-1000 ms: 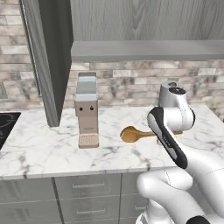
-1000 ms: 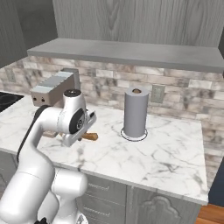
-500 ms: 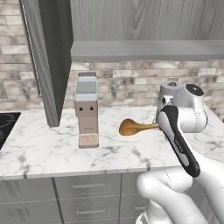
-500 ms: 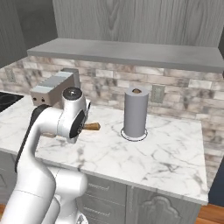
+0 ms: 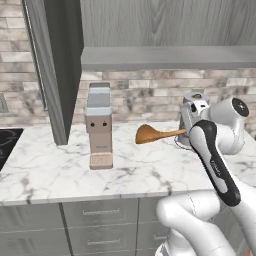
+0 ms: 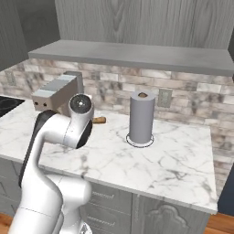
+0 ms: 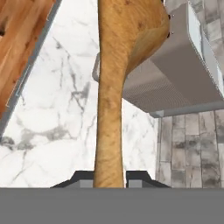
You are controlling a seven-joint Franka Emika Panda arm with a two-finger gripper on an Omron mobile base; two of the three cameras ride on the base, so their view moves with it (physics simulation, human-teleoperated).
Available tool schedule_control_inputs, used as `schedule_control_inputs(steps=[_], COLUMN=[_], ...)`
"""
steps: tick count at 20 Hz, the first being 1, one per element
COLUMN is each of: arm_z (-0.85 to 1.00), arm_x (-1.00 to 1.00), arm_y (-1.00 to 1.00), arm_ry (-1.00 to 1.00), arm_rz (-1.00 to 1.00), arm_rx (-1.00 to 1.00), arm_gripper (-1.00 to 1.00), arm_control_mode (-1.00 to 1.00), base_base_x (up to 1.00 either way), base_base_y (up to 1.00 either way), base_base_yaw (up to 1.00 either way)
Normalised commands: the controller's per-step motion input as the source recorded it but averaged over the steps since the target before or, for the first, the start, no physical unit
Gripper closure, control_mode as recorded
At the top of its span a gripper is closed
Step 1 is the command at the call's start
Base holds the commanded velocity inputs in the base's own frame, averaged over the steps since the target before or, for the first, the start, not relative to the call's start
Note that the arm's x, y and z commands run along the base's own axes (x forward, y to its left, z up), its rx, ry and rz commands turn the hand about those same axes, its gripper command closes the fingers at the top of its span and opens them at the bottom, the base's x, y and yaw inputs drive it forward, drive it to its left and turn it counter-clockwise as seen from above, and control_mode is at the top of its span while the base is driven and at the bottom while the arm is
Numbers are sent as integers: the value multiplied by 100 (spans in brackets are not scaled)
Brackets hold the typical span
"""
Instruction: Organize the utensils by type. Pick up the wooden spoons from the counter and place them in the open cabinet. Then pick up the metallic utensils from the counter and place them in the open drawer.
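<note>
Hand view shows the hand (image 7: 109, 177) gripping a wooden spoon (image 7: 118, 74), its fingertips mostly cut off.

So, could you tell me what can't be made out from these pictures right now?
- Wooden spoon: left base view, handle end hidden behind the arm; right base view, just a tip shows past the arm's joint.
- Gripper: hand view, fingertips cut off by the bottom edge.
- Coffee machine: right base view, lower part hidden by the arm.
- Paper towel roll: left base view, mostly behind the arm.
</note>
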Motion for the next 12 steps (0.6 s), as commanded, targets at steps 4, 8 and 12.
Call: schedule_control_inputs(steps=[4, 8, 12], arm_z=[49, 67, 76], arm_x=[49, 22, 10], arm_y=[0, 0, 7], arm_ry=[0, -1, -1], arm_rz=[13, 15, 5], arm_rx=[0, 0, 0], arm_gripper=[100, 100, 100], arm_control_mode=[-100, -100, -100], base_base_x=[0, 0, 0], base_base_y=[0, 0, 0], base_base_yaw=[0, 0, 0])
